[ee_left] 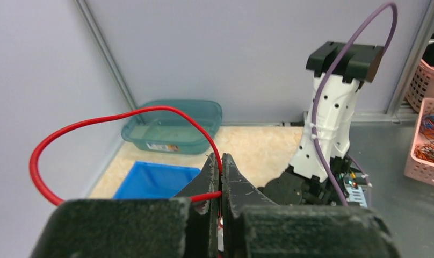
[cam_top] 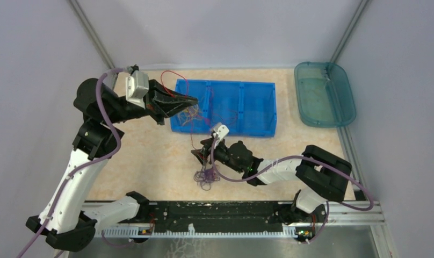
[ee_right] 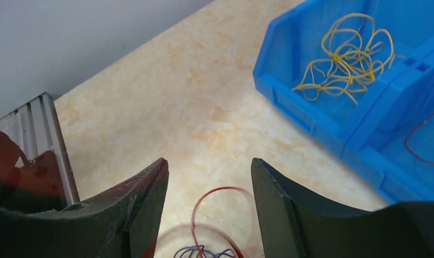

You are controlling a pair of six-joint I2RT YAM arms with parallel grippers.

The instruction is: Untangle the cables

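Note:
My left gripper [cam_top: 191,100] is shut on a red cable [cam_top: 169,76] and holds it above the left compartment of the blue bin [cam_top: 258,88]. In the left wrist view the red cable [ee_left: 123,115] loops out to the left from between the closed fingertips [ee_left: 221,161]. Yellow cables [ee_right: 346,59] lie in the bin's left compartment, and red cables [cam_top: 225,114] lie in the middle one. My right gripper [cam_top: 196,154] is open and empty, low over a small tangle of dark purple cables [cam_top: 206,176] on the table. A red loop [ee_right: 217,192] lies between its open fingers, above the purple strands [ee_right: 204,251].
A teal tub [cam_top: 325,94] stands at the back right; it also shows in the left wrist view [ee_left: 172,129]. The bin's right compartment [cam_top: 257,107] shows no cables. Pink baskets [ee_left: 427,156] sit beyond the table. A black rail [cam_top: 220,215] runs along the near edge.

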